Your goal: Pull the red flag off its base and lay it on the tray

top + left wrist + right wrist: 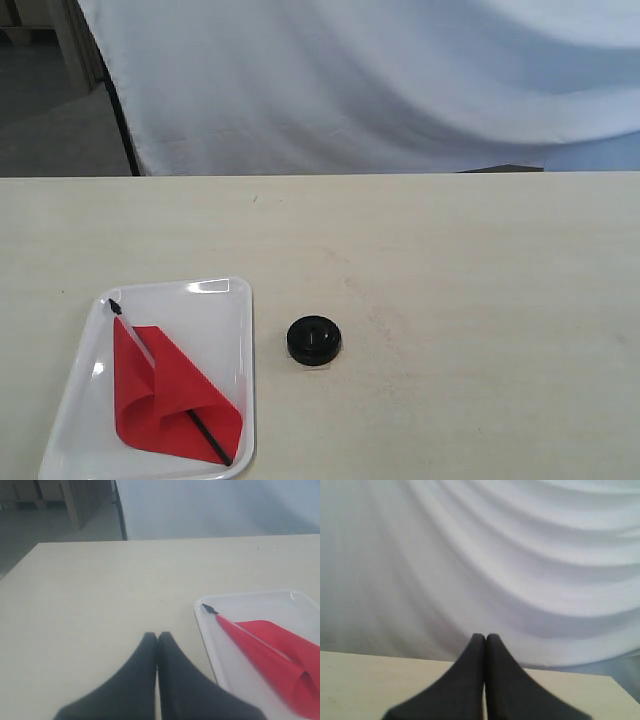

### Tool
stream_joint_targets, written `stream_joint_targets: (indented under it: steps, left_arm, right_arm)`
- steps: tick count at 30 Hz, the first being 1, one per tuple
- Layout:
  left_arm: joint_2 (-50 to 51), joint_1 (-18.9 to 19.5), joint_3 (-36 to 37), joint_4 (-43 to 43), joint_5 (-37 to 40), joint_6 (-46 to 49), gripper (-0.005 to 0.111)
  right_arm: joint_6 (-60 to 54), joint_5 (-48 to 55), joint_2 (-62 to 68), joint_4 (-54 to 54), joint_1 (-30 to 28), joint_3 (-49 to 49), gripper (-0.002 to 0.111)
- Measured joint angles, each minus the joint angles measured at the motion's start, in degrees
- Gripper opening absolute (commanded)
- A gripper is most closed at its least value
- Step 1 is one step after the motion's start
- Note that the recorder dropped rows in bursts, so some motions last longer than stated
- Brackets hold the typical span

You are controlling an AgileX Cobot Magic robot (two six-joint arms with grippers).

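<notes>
Left pincer [157, 636] and right pincer [485, 637] are both pressed together on nothing. I see the red flag [170, 395] lying flat inside the tray [200, 305], while the base [314, 340] sits empty just beside it on the tabletop [450, 280]; I judge the job finished.

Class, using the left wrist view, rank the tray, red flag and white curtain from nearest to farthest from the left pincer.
1. tray, beside the left pincer.
2. red flag, inside the tray.
3. white curtain, beyond the table.
</notes>
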State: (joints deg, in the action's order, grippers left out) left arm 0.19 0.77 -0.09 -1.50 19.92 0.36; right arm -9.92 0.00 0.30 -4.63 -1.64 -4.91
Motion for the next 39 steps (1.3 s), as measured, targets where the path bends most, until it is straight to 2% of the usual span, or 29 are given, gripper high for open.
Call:
stream_joint_targets:
  steps: [4, 8, 24, 39]
  left_arm:
    - [0.0, 0.0, 0.0, 0.0, 0.0, 0.0, 0.0]
    - [0.0, 0.0, 0.0, 0.0, 0.0, 0.0, 0.0]
    - [0.0, 0.0, 0.0, 0.0, 0.0, 0.0, 0.0]
    - [0.0, 0.0, 0.0, 0.0, 0.0, 0.0, 0.0]
  right_arm:
    - [-0.6, -6.0, 0.0, 0.0, 0.0, 2.8, -0.001]
    - [-1.7, -7.0, 0.0, -0.2, 0.0, 4.6, -0.001]
    - [-4.2, 11.0, 0.0, -0.2, 0.0, 4.7, -0.001]
    - [-4.2, 12.7, 0.0, -0.2, 0.0, 4.7, -0.001]
